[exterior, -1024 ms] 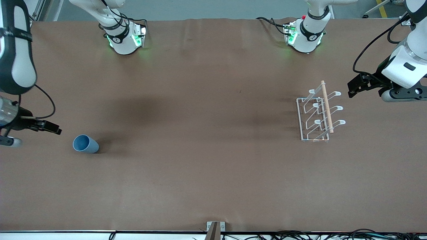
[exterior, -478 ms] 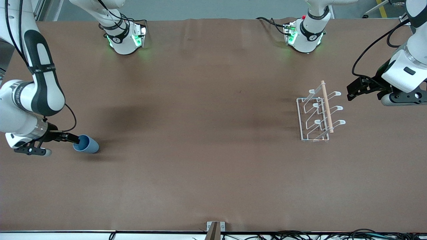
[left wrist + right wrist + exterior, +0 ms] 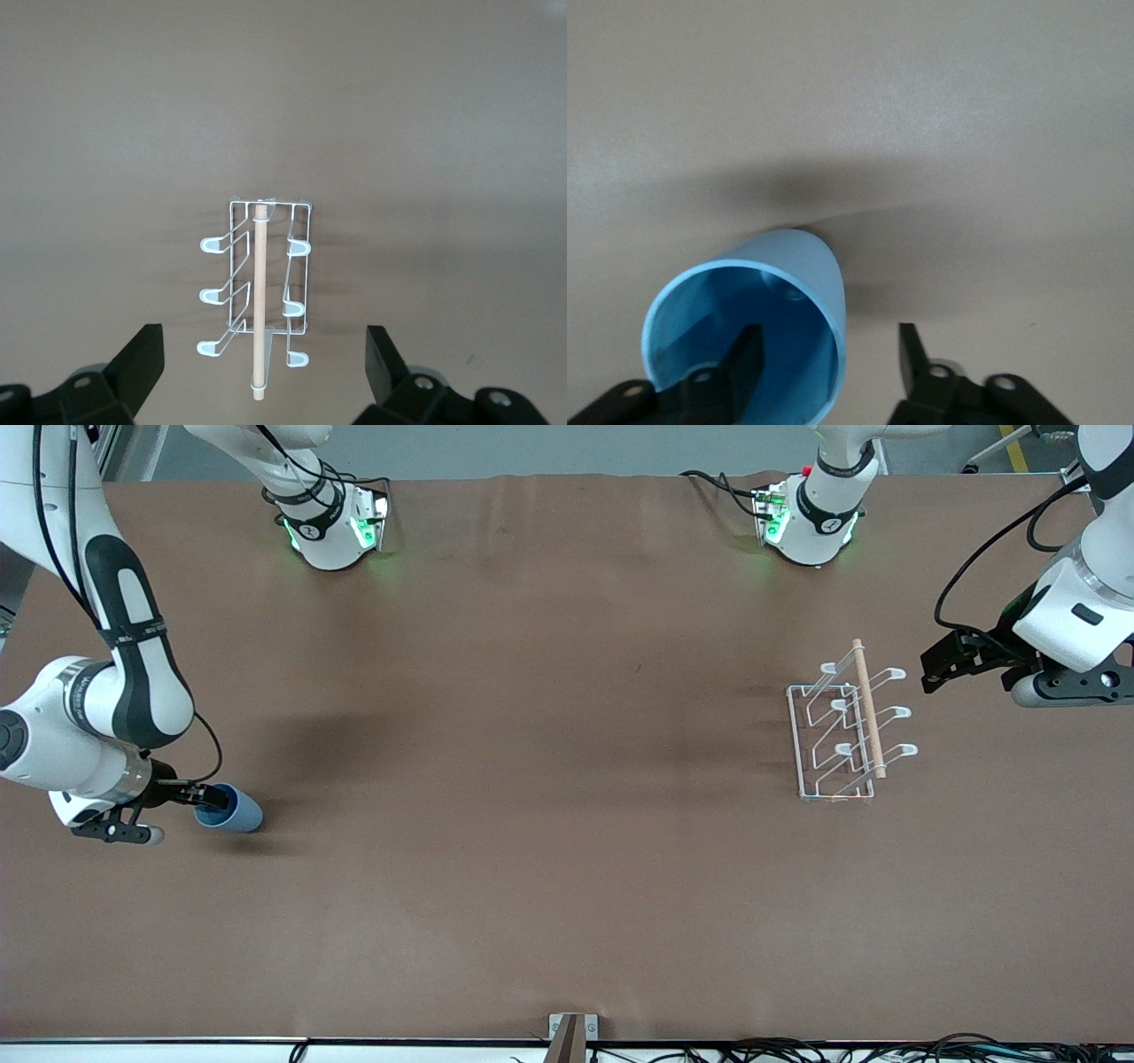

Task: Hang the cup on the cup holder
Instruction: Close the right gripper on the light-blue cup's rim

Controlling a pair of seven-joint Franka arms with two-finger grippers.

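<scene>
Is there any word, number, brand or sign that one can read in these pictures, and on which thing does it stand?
No text can be read.
The right arm has small dark marks on its white shell: too small to read.
The two arm bases carry small round marks: too small to read.
The cup, the cup holder and the table carry no text.

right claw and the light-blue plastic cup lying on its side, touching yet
Cannot tell. In the right wrist view the right claw straddles the wall of the light-blue plastic cup, one finger inside the mouth and one outside, but neither contact nor gap shows plainly.
</scene>
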